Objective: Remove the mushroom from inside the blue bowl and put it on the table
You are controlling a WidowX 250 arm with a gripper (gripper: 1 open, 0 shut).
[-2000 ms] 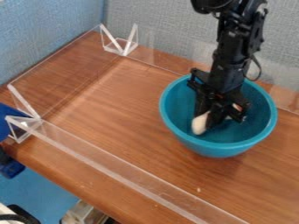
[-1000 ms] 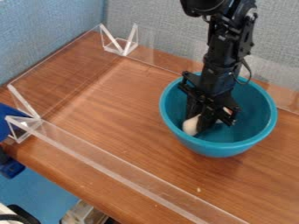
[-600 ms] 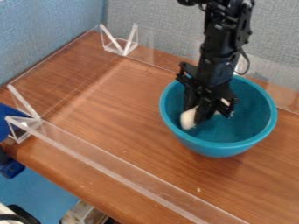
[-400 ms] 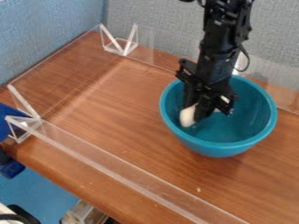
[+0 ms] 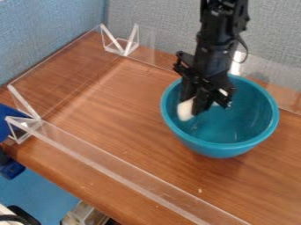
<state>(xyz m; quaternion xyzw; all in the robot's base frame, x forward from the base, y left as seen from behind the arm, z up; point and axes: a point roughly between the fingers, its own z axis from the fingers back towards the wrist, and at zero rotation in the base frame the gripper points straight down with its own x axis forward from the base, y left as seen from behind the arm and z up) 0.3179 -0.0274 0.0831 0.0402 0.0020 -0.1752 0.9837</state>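
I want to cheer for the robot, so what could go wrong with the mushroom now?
The tool has the mushroom near the side of the blue bowl, so it might bump the rim and get knocked loose. The pale stem also hangs below the tool, so if the grip is weak, it could slip and drop back inside.

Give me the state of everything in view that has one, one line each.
Jaws: shut on the mushroom
Mushroom: held, over the bowl's near-left inner side, not on the table
Blue bowl: upright, on the table
Table: bears the bowl
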